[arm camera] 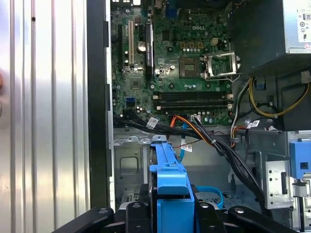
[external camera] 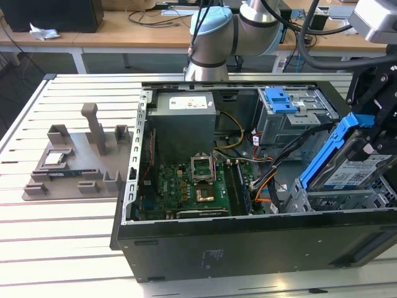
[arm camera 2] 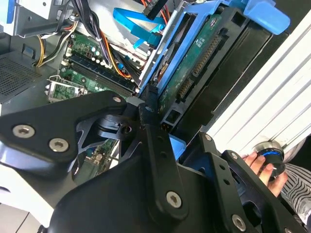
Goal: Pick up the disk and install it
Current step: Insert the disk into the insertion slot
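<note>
Slatted white table [external camera: 62,248], wooden desks [external camera: 124,28] behind; open computer case [external camera: 248,245], cables [external camera: 268,181] crowding the bay; gripper [arm camera: 171,213] pinching the tilted disk [external camera: 344,167]

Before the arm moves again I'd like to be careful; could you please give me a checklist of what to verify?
1. Grip: the gripper is shut on the disk: ok.
2. Disk seated in the drive bay: not ok, it is tilted with one end raised.
3. Cables clear of the bay: cannot tell.
4. Person's hand outside the case: ok.
</note>
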`<state>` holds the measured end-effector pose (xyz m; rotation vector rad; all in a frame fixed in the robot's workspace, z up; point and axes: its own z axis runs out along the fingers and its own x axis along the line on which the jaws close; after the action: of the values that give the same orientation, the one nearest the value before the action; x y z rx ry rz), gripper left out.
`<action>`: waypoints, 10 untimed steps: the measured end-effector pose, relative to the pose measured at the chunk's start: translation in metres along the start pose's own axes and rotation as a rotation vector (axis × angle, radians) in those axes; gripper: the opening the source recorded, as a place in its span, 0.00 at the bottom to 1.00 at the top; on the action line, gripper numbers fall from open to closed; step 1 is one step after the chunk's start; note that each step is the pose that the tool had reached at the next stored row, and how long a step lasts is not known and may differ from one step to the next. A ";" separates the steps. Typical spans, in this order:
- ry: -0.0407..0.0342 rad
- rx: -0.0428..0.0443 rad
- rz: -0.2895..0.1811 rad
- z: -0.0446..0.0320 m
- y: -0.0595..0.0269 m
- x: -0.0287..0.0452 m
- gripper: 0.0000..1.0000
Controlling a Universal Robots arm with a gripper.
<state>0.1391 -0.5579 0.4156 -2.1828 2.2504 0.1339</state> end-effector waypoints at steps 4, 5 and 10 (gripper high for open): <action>-0.0003 0.0000 0.000 0.0001 0.0000 0.0000 0.37; -0.0001 -0.0001 0.000 0.0001 0.0000 0.0000 0.38; -0.0002 -0.0001 0.000 0.0003 0.0000 0.0000 0.51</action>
<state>0.1392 -0.5579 0.4153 -2.1828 2.2503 0.1341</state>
